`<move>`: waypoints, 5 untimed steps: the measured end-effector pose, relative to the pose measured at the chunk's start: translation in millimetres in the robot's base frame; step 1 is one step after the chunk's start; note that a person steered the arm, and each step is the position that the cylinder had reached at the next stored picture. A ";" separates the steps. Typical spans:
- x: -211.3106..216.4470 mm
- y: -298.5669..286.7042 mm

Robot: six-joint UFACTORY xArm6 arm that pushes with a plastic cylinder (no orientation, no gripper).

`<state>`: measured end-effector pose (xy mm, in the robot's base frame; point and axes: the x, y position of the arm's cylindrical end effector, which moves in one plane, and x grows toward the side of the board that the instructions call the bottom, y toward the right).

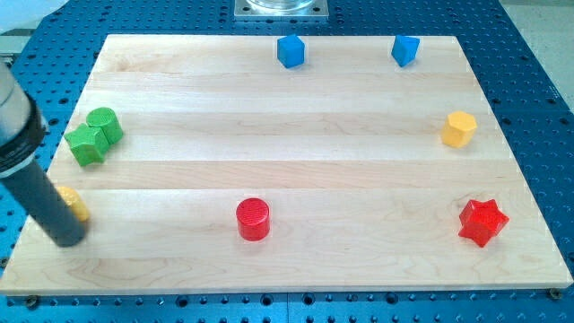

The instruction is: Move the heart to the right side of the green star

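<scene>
Green star (pixel 85 145), green cylinder (pixel 105 125), red cylinder (pixel 253 219), red star (pixel 482 222), 2 blue blocks (pixel 291 50).

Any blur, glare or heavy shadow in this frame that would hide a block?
Camera view: lighting even, shadows short and soft, no strong glare on the wooden board; the rod is near the lens and blurred, my tip covering most of a yellow block at the view's left; the green star and red star are sharp.

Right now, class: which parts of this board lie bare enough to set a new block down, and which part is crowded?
Bare: the wide middle, bordered by the blue blocks above, the red cylinder below, and the yellow block and red star on the right. Crowded: the left edge, where the green star, green cylinder, a yellow block and my tip cluster.
</scene>
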<state>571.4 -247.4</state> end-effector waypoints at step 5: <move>1.0 25.9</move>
<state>572.4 -221.4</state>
